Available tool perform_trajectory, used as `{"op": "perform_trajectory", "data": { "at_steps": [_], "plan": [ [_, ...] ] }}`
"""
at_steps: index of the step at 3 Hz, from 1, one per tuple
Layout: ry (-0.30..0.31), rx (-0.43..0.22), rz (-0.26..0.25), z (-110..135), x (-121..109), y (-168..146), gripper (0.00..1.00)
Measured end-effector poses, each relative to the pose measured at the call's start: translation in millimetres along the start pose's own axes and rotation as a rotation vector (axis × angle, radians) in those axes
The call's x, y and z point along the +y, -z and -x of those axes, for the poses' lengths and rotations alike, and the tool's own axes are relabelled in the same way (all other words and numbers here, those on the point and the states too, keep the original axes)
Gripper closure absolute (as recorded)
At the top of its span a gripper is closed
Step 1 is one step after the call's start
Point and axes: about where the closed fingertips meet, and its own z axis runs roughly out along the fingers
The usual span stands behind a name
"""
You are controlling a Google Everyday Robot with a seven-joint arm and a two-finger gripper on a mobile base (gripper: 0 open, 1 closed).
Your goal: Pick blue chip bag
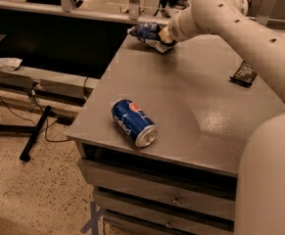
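My gripper [164, 36] reaches across to the far corner of the table [191, 97], meeting the crinkled blue chip bag [145, 32] right at its tip to grasp it, grip unclear, while the Pepsi can [133, 123] lies well in front, untouched.

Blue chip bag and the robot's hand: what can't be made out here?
- blue chip bag, camera view: its right end is hidden by the gripper, which sits at the table's far edge; lettering too small to read.
- black packet, camera view: label too small.
- arm, camera view: cut off by the right edge.
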Motion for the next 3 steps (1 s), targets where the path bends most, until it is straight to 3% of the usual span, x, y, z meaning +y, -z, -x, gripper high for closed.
{"op": "perform_trajectory", "data": {
  "at_steps": [1,2,3],
  "plan": [
    [0.023,-0.096,0.029,19,2,16,1.00],
    [0.057,-0.209,0.067,39,7,57,1.00],
    [0.113,-0.242,0.085,44,16,62,1.00]
  ]
}}
